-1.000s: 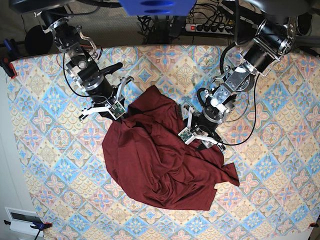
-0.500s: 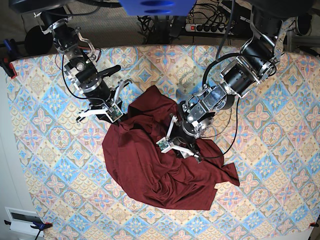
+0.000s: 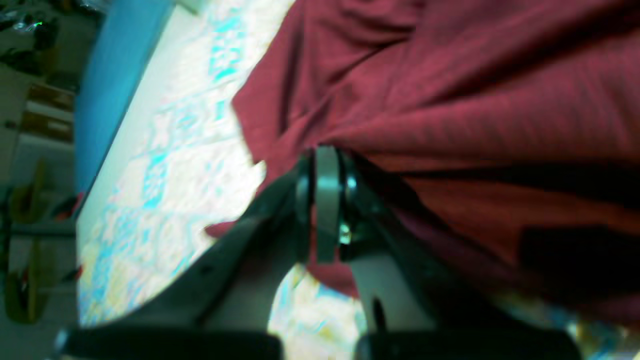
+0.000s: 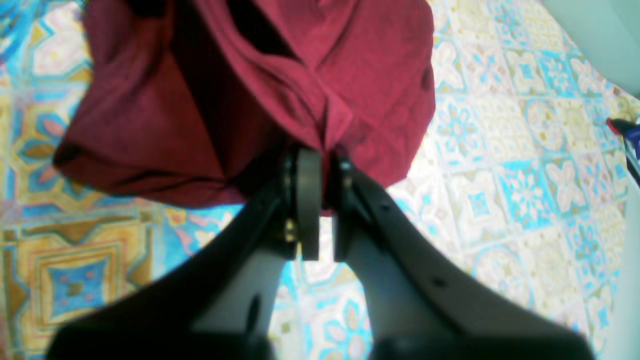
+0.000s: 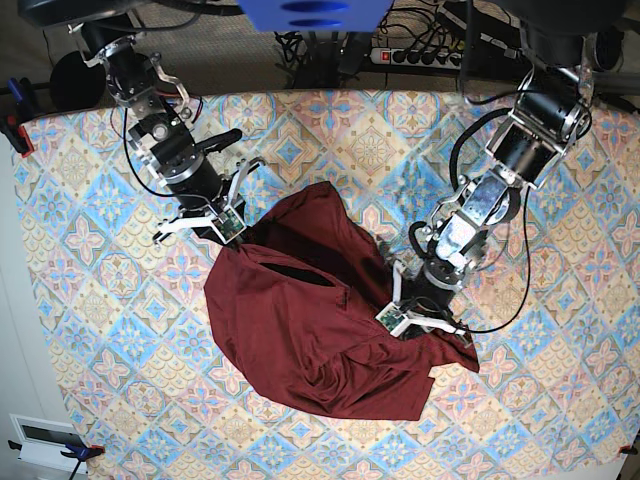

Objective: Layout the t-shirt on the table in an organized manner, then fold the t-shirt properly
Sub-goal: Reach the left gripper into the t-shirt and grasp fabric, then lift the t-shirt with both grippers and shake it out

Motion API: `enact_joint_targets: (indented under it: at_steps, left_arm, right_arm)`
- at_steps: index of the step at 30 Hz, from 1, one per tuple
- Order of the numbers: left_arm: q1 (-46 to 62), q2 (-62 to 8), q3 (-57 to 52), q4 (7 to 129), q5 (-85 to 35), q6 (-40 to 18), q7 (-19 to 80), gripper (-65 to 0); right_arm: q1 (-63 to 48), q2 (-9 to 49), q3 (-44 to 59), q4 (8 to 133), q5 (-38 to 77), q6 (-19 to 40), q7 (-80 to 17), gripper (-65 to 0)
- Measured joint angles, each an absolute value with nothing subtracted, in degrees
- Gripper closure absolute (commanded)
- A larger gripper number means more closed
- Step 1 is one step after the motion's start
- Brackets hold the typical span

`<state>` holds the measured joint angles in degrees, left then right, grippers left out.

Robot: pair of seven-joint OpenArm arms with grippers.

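The dark maroon t-shirt (image 5: 300, 330) lies crumpled in the middle of the table (image 5: 90, 300) with its pastel tile pattern. My right gripper (image 5: 222, 228) is at the shirt's upper left edge. In the right wrist view it (image 4: 324, 167) is shut on a fold of the t-shirt (image 4: 310, 75). My left gripper (image 5: 405, 315) is over the shirt's right side. In the left wrist view it (image 3: 327, 200) is shut, with the t-shirt (image 3: 450, 75) bunched around its fingertips. The table (image 3: 175, 150) shows beside the cloth.
A power strip (image 5: 420, 55) and cables lie beyond the table's far edge. Clamps (image 5: 18, 130) hold the table cover at the left edge. A white box (image 5: 45, 440) sits off the near left corner. Patterned table (image 4: 500, 175) surrounds the shirt on all sides.
My left gripper has shut and moved right and toward the near edge, from the shirt's middle to its right side. The shirt's top fold shifted and a dark opening appeared. The right arm stayed put.
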<state>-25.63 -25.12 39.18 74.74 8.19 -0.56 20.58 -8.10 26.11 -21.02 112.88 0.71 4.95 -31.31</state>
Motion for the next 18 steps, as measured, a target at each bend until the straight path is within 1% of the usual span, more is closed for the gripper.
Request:
enact_joint_targets:
  at_steps: [5,9,12,14,18]
  left_arm:
    - [-19.62,-31.2,33.23,84.36,7.66,-1.41,20.64,0.0]
    - [-14.9,-36.1,26.81,91.35,6.59,-1.23,20.34,0.0]
    - [-10.85,-39.7,20.32,95.46,0.69,-1.48,20.73,0.0]
    - [-8.05,-42.54,14.17,97.25,-3.75,-0.43,21.58,0.0]
    - [-4.23,-45.76,5.06,99.59,-9.58,-0.36,21.5,0.0]
  right_arm:
    - [-13.52,25.93,-21.63,112.99,0.67,4.73,-31.73,0.0]
    - [-14.22,24.45,-28.77,113.97,0.36,4.93,-31.09,0.0]
    - [-13.41,24.27,-34.76,114.3,0.14,4.51,-31.16,0.0]
    - [-13.28,22.87,-38.35,114.28,0.16,4.78,-31.53,0.0]
    - [-10.31,20.73,-46.19,114.28,0.4,4.95,-31.64,0.0]
